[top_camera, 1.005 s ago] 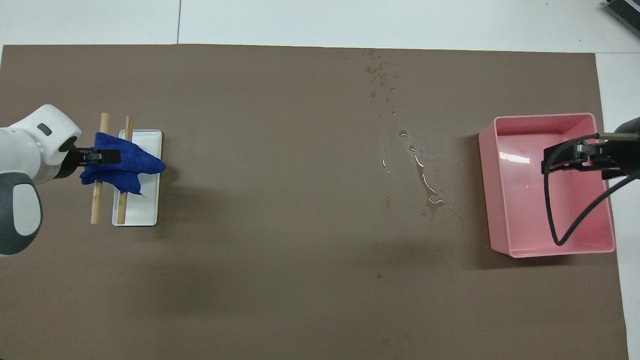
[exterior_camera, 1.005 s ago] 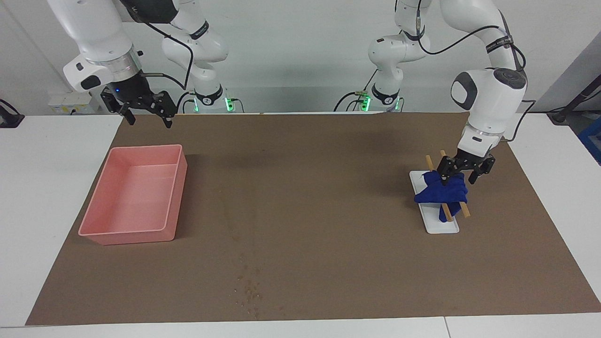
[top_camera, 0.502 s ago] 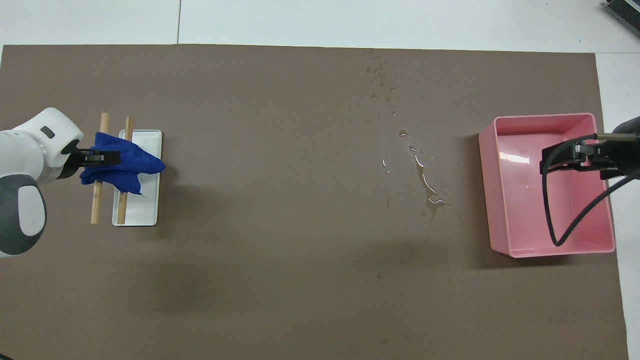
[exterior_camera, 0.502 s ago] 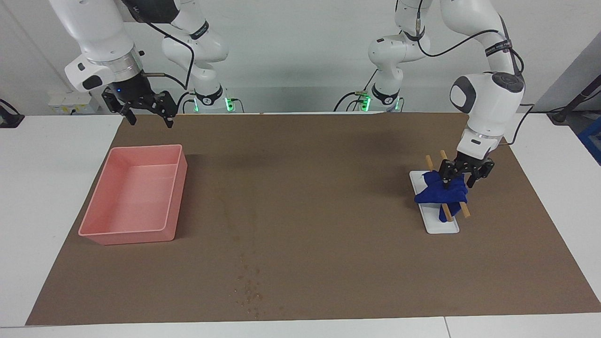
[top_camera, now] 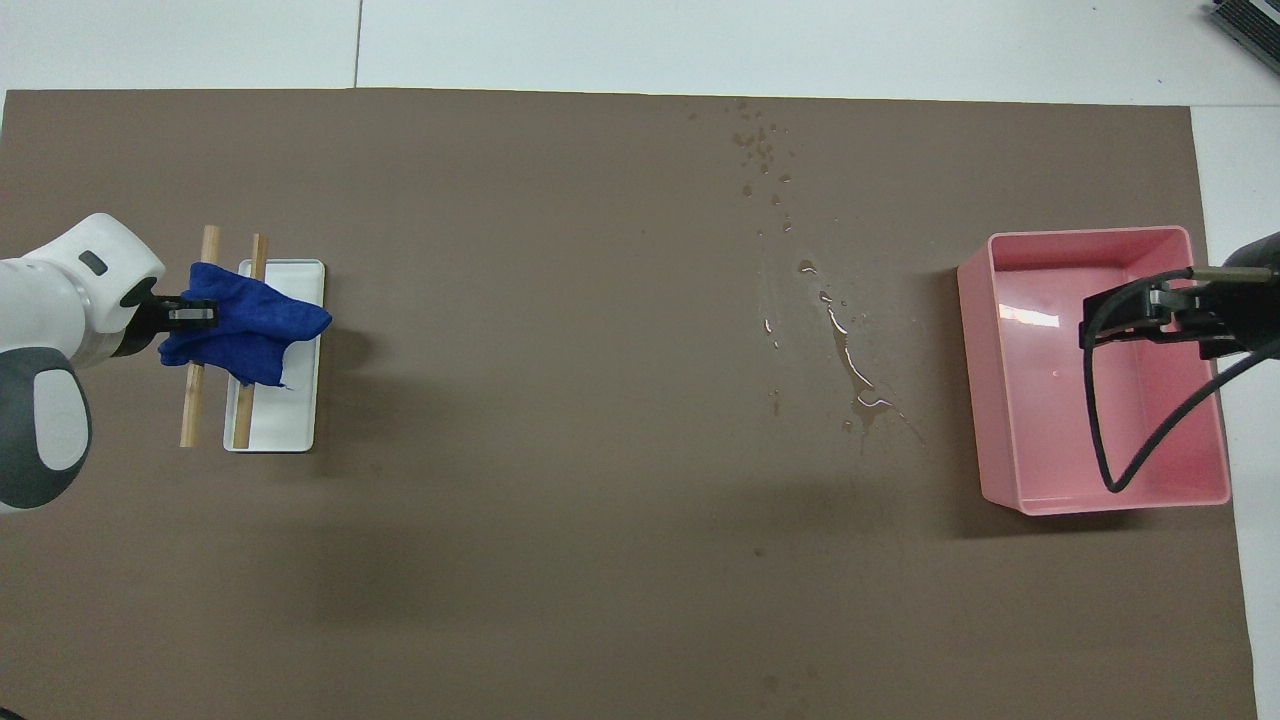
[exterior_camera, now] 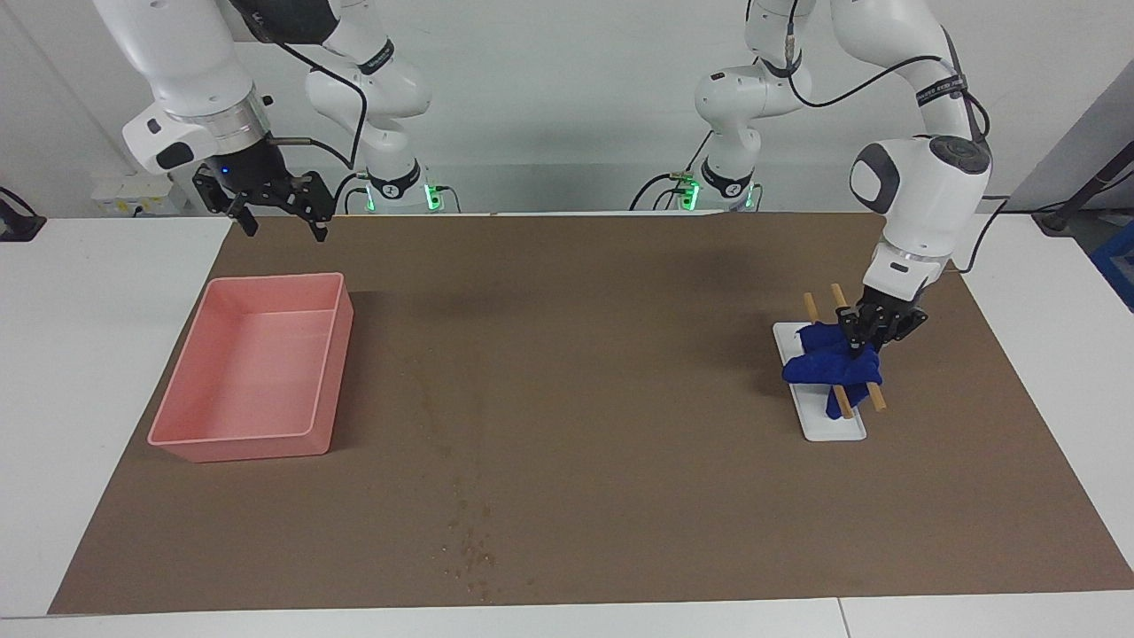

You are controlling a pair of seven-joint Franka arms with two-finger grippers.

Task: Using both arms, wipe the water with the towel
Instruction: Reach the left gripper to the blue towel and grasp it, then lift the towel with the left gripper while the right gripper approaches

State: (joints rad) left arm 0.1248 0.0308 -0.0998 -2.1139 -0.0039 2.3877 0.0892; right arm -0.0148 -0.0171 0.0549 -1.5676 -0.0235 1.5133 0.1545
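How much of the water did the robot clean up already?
None yet. The water lies unwiped on the brown mat, between the pink bin and the white tray. Right now the left gripper is shut on the blue towel, which lies draped over the wooden sticks on the tray. The right gripper waits open above the bin. Lifting, carrying and wiping are all left.

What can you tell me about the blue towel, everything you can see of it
The towel is a small deep-blue cloth, soft-looking and rumpled into folds. It lies draped over two wooden sticks that rest across a white tray toward the left arm's end of the table. The left gripper is shut on its upper folds. One corner hangs down onto the tray.
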